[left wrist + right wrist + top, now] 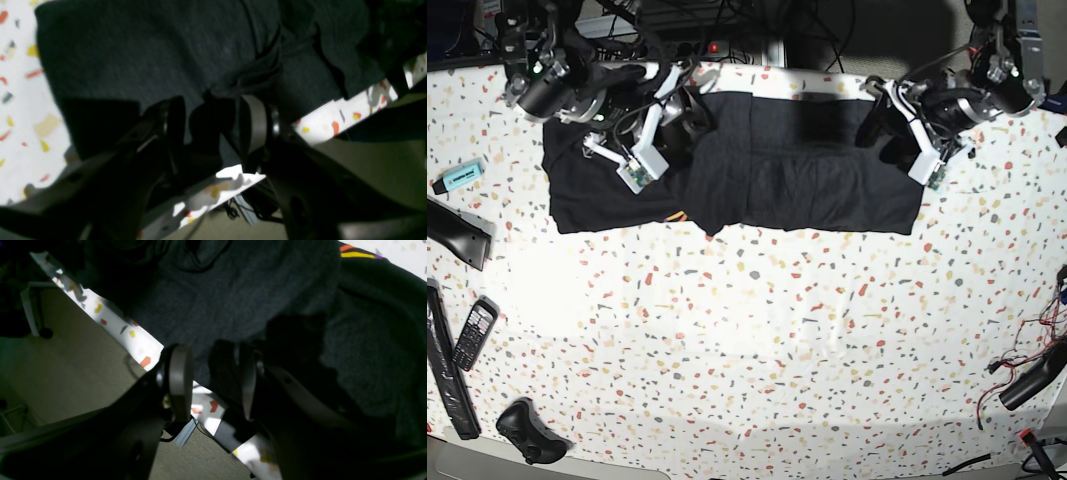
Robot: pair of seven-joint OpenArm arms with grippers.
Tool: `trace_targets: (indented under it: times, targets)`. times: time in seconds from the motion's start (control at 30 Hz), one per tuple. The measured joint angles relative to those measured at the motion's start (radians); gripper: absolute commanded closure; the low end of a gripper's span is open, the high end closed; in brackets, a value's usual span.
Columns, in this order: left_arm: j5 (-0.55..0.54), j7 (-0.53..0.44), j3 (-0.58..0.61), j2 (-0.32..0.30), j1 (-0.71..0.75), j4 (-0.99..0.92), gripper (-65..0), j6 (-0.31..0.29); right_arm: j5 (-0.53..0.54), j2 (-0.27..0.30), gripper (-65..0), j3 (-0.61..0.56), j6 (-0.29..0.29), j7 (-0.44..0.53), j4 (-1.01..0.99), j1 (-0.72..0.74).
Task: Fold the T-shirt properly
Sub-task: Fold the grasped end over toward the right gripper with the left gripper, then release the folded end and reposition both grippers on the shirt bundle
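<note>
The T-shirt [757,180] lies as a wide dark band across the far side of the speckled table [757,340], toward twelve o'clock in the base view, already doubled over itself, with a sliver of rainbow print peeking out at its near hem around seven o'clock of the cloth.

Both arms work the far edge. The left gripper [213,133] stands partly open, its pads over a bunched ridge of black cloth at the table's edge; no fabric sits between them, but I cannot tell whether either pad presses on the ridge. The right gripper [213,380] stands moderately parted, with its gap empty.

The risk, as I judge it, is uneven pickup. If one claw closes on several layers and the other on one, lifting would skew the fold and drag the band crooked. Since both sit right at the table's far edge, a shallow bite could also let cloth slip off toward the floor. The scattered remote [474,333] and highlighter [459,176] at nine o'clock lie well apart and seem harmless.
</note>
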Motion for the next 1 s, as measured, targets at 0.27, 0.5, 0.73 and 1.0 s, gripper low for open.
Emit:
trace_targets:
  times: [0.27,0.5,0.73,1.0]
  targets:
    - [0.193,-0.090,0.141,0.001,-0.005,0.000,-25.4,0.158,-0.001,0.000,-22.7,0.000,0.000,-0.012,0.000,0.000]
    - [0.064,-0.040,0.141,0.001,-0.003,0.000,-25.4,0.072,-0.002,0.001,-22.7,0.000,0.000,-0.020,0.000,0.000]
    - [-0.208,0.108,0.143,0.000,-0.003,0.000,-25.3,-0.084,-0.002,0.000,-22.7,0.000,0.000,-0.020,0.000,0.000]
    - [-0.144,0.012,0.064,0.001,-0.024,0.000,-25.4,-0.085,-0.002,0.000,-22.7,0.000,0.000,-0.020,0.000,0.000]
